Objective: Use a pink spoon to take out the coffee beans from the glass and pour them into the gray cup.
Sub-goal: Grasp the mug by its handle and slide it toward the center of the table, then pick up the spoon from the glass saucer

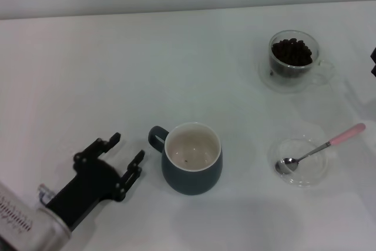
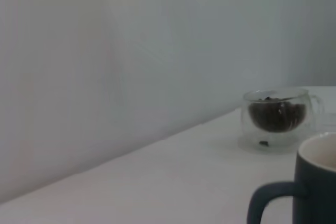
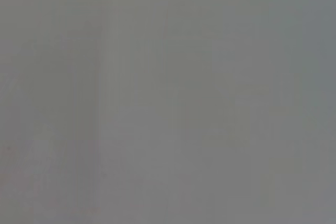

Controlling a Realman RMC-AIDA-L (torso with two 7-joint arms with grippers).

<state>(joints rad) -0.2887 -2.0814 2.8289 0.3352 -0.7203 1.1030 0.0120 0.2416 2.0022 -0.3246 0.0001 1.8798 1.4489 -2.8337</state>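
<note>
Head view: white counter (image 1: 88,74). Left end effector (image 1: 126,152) sits low near the counter's near-left corner, fingers spread wide, gripping nothing, tips pointing at the gray cup (image 1: 192,158), which stands just beside it toward the middle of the near edge. Cup handle faces the left end effector. Cup interior looks nearly bare; a speck or two at the bottom, not identifiable. The glass (image 1: 294,58), full of coffee beans (image 1: 292,52), stands toward the far-right corner on a clear saucer (image 1: 276,80). The pink spoon (image 1: 320,148) lies near the right edge, bowl resting in a shallow clear dish (image 1: 301,174), pink handle angled out over the rim toward the far-right. Only a dark sliver of the right arm shows at the right edge; right end effector's state cannot be told.

Left wrist view: gray cup handle (image 2: 270,203) close by, glass (image 2: 275,116) well beyond it.

Right wrist view: blank gray, nothing to read.

Judgement: spoon lies well apart from the left end effector, across the cup; the right arm is nearer. Grasp should cross the handle's long axis.
</note>
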